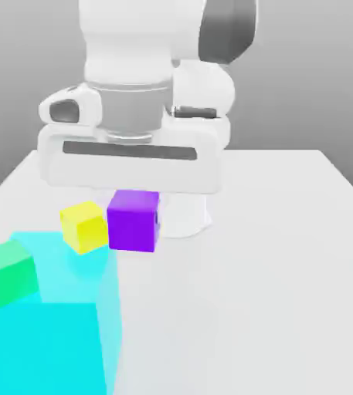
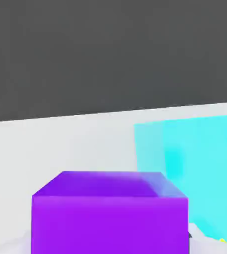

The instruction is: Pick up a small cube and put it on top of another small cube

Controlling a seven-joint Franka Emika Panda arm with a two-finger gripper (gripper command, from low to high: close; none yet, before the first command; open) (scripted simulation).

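Note:
The small purple cube [image 1: 134, 221] sits directly under my white hand near the middle of the table, and it looms close in the hand view [image 2: 110, 213]. My gripper [image 1: 137, 199] is down over the cube and shut on its sides. The hand's body and the cube hide the fingers. A yellow cube [image 1: 84, 225] of about the same size sits just to the exterior view's left of the purple one. A green cube [image 1: 9, 271] rests on top of a large cyan block.
The large translucent cyan block [image 1: 48, 332] fills the front left of the exterior view and appears beside the purple cube in the hand view [image 2: 194, 168]. The white table [image 1: 272, 270] stretches to the exterior view's right.

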